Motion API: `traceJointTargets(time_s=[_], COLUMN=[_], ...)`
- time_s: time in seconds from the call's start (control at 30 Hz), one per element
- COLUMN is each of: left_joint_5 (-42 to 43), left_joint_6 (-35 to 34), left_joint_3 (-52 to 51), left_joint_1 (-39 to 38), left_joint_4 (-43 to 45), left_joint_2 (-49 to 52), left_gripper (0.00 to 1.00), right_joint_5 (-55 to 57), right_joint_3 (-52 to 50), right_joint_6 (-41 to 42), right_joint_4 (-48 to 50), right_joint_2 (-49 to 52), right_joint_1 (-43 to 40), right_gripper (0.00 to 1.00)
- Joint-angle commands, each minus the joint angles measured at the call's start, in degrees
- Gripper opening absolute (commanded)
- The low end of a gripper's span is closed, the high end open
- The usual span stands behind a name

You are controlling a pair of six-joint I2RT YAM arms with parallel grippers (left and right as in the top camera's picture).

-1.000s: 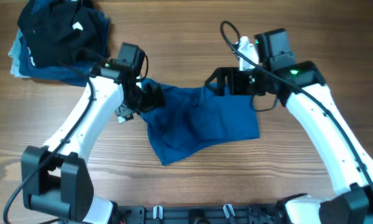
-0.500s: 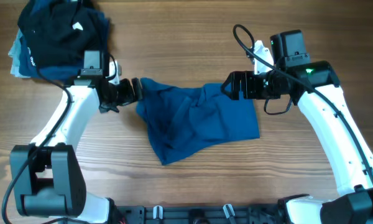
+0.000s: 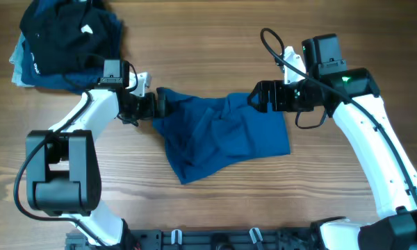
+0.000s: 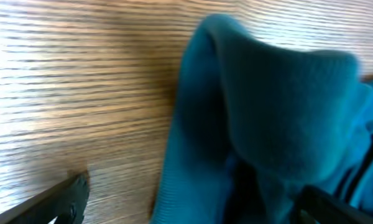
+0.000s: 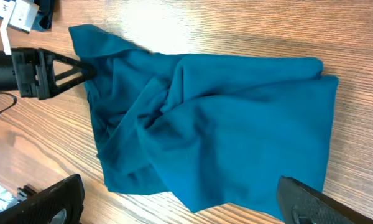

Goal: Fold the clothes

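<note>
Gaping wide, gripping nothing: left pincer [image 3: 160, 105] astride the clothes' [image 3: 222, 135] bunched corner, right pincer [image 3: 253, 98] at the opposite edge.

The white-shelled, black-jointed right arm [image 3: 368, 142] is carrying a black two-finger gripper [image 3: 252, 98], a looping black cable [image 3: 267, 42] and a glowing green light [image 3: 345, 78].

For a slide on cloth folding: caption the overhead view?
Both open, the left gripper and right gripper flank a crumpled blue garment on the wooden table; dark clothes piled top-left.
</note>
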Motion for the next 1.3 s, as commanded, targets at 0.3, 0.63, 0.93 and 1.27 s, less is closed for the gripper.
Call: traceJointTargets(time_s=[0.3,0.63,0.93,1.27], left_joint_5=[4.3,4.6,3.4,0.7], left_joint_6=[2.1,1.9,-7.3,-10.3], left_joint_3=[-3.3,-3.3,-3.3,-3.3], left_joint_1=[-0.3,-0.2,-0.2,-0.2], left_joint_4=[-3.1,-7.1,-13.0,-23.6], left_joint_2=[0.6,0.5,-3.5,-20.1], left_gripper=[0.31,0.08,0.04,0.04], right_joint_5=[-0.9,-0.9,-0.9,-0.9], right_joint_3=[0.3,0.3,0.3,0.3], right_joint_6=[-1.0,-1.0,-1.0,-1.0], right_joint_4=[0.4,0.5,0.8,1.7], right_joint_2=[-0.7,-0.7,-0.7,-0.7], right_joint_1=[0.0,0.0,0.0,0.0], right_gripper=[0.99,0.99,1.00,0.99])
